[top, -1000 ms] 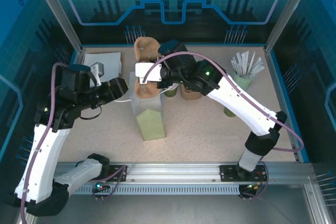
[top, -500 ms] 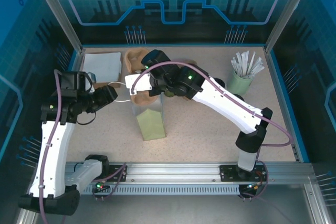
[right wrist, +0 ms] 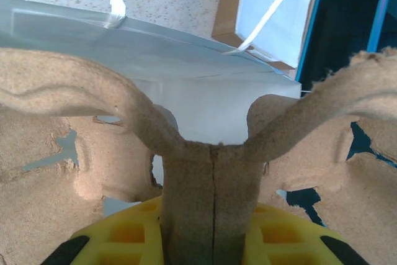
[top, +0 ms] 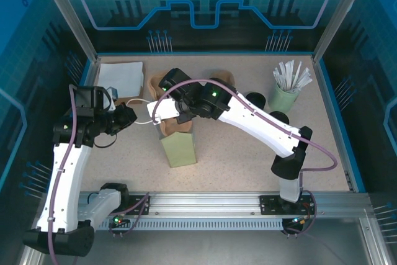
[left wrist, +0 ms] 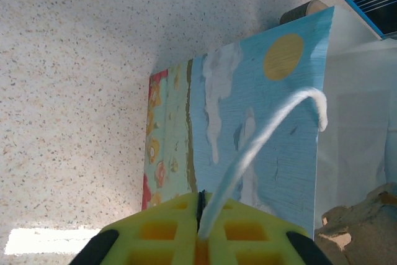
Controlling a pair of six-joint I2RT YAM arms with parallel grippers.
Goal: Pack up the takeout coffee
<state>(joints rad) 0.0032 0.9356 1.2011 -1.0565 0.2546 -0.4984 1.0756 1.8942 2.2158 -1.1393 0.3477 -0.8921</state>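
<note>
Left pincer (left wrist: 200, 231) has just clamped the bag's (left wrist: 248, 103) handle (left wrist: 263, 131); right pincer (right wrist: 214, 237), gripping the carrier (right wrist: 74, 91), has swung it left to the bag's mouth, likely for lowering.

A paper bag (top: 180, 147) with a white handle (left wrist: 239, 162) stands upright on the tabletop (top: 236, 159). A brown pulp carrier (right wrist: 211, 184) is at its open top. A cup of straws (top: 285, 97) stands back right, white napkins (top: 121, 77) back left.

Your speckled desk (top: 236, 159) carried a paper bag (top: 178, 148) at the middle, a napkin pile (top: 122, 77) far left, a straw cup (top: 285, 96) far right and two dark cups (top: 255, 99) near it.
</note>
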